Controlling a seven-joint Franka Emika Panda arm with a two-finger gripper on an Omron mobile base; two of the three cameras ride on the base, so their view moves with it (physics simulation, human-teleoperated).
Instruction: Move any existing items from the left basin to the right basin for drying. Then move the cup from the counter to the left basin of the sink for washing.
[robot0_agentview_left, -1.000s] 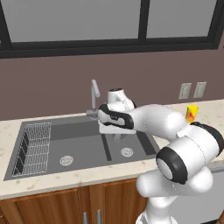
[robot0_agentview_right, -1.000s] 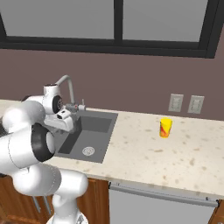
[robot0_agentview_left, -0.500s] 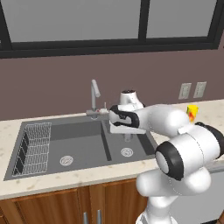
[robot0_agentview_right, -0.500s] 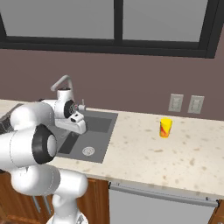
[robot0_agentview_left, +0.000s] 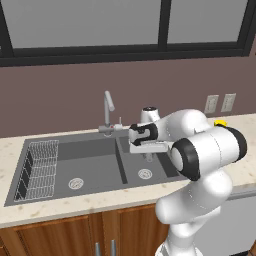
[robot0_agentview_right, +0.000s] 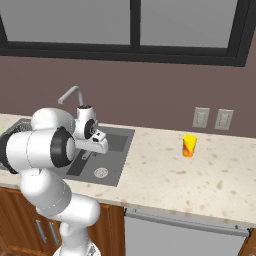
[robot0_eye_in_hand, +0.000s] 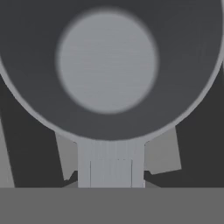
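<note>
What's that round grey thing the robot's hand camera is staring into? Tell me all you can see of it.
It is a small grey metal pot, seen from above: a round open mouth, dark brushed inner wall, and a paler flat bottom. A short straight handle runs down to the gripper, whose fingers stand on either side of it, apparently clamping it. The pot looks empty. In the left base view the hand hangs over the right basin, with the pot largely hidden beneath it.
</note>
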